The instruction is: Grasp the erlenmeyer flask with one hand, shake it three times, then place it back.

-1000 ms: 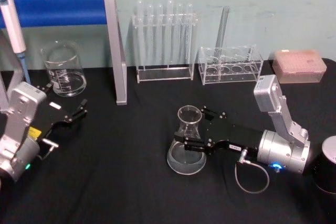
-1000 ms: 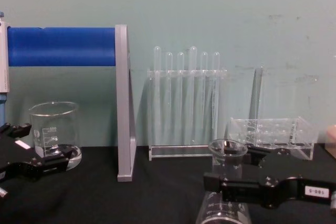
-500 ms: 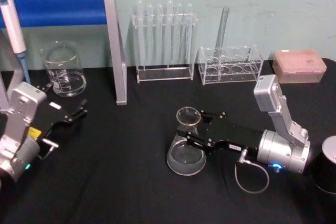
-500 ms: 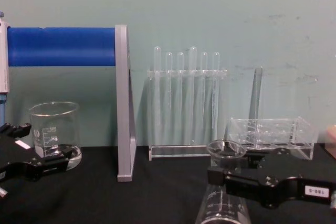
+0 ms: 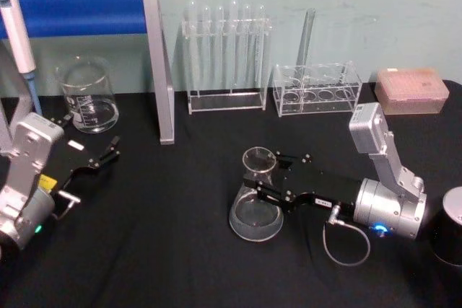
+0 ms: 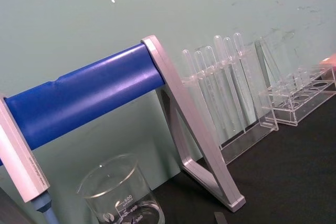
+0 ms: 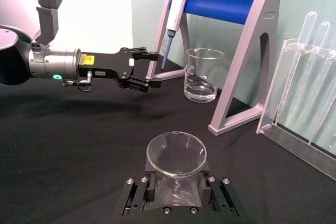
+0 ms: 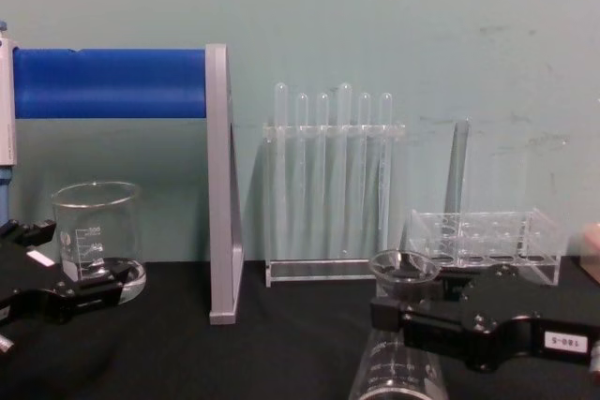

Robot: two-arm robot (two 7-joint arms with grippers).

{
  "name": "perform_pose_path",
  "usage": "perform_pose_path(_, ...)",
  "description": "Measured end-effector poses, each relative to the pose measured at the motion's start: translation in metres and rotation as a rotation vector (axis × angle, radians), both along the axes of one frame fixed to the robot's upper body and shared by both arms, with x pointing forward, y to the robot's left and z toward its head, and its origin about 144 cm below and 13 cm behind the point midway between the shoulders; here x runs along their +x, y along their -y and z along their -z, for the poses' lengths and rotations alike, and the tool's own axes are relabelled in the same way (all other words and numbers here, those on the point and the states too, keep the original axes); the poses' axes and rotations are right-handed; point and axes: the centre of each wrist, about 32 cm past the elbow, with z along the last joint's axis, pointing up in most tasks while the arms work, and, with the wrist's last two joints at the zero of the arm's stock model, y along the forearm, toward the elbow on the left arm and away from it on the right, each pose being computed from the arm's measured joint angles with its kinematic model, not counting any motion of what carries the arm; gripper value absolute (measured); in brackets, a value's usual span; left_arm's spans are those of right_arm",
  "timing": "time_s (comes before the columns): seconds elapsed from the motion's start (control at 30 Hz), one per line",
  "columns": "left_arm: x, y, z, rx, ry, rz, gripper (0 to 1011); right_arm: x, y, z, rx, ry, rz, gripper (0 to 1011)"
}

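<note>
Black desk [image 5: 180,265] across the lower part of the head view. Left tool [image 5: 108,155] parked at the left edge of that frame, near the beaker [image 5: 88,99], prongs apart, gripping nothing. Right tool [image 5: 268,176] extended in from the lower right toward frame centre, closed on the neck of the erlenmeyer flask [image 5: 254,218], with 1 of its 2 fingers [image 7: 137,195] on each side just under the flared rim.

Flask just right of centre in the head view, lower right in the chest view. Base at or barely above the desk, cannot tell which.

Clear liquid in the bottom part, adding some weight. Rigid, smooth, breakable glass, probably slippery against hard fingers. Best held at the narrow neck below the rim, with the flare as a stop against downward slip. Squeeze firmly but not hard, keep the 3 shakes free of sharp jerks, set down softly on the wide base.
</note>
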Motion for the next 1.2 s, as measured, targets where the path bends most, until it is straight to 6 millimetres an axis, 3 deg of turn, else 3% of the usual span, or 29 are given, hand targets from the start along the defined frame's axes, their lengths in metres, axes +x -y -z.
perform_pose_path(0.4, 0.000, 0.000, 0.000, 0.000, 0.000, 0.000, 1001, -0.004, -0.002, -0.002, 0.006, 0.009, 0.001, 456)
perform_pose_path(0.6, 0.000, 0.000, 0.000, 0.000, 0.000, 0.000, 1001, -0.011, -0.009, -0.018, 0.036, 0.040, 0.039, 456)
perform_pose_path(0.93, 0.000, 0.000, 0.000, 0.000, 0.000, 0.000, 1001, -0.033, -0.016, -0.046, 0.108, 0.086, 0.224, 456)
perform_pose_path(1.2, 0.000, 0.000, 0.000, 0.000, 0.000, 0.000, 1001, -0.048, -0.018, -0.054, 0.153, 0.085, 0.386, 456)
